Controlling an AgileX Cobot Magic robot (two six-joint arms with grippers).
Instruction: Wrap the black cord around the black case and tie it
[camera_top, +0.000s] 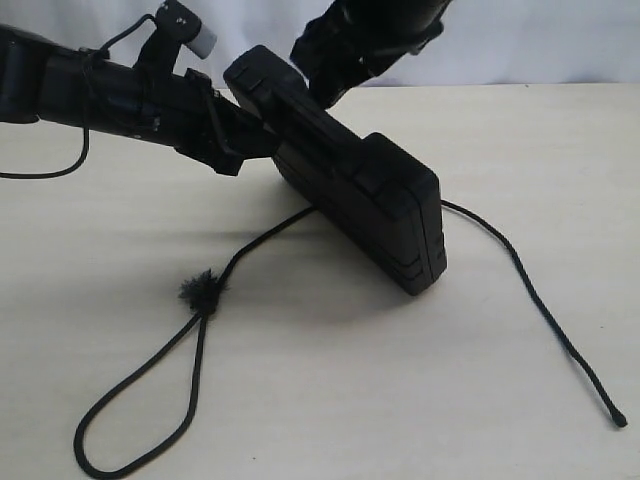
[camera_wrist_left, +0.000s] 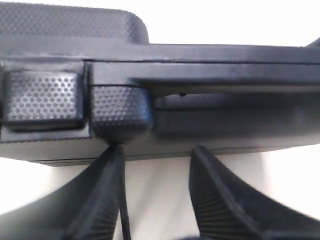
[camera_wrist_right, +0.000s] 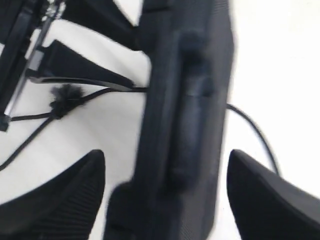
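Note:
The black case (camera_top: 370, 195) stands tilted, its low corner on the table and its other end raised at the upper left. My left gripper (camera_top: 235, 150) meets that raised end. Its jaws are apart, tips against the case's latch edge (camera_wrist_left: 200, 65), with bare table between them (camera_wrist_left: 156, 152). My right gripper (camera_top: 325, 90) hangs open over the case's top; its fingers flank the blurred case (camera_wrist_right: 185, 100) without touching it (camera_wrist_right: 166, 154). The black cord (camera_top: 260, 240) passes under the case. Its fuzzy tuft (camera_top: 203, 290) and a loop lie at the front left, its tip (camera_top: 620, 420) at the right.
The pale table (camera_top: 400, 380) spreads all round the case, with a white wall behind. A thin glossy cable (camera_top: 60, 170) droops from the left arm onto the table at the far left. The cord's loop reaches the table's front edge.

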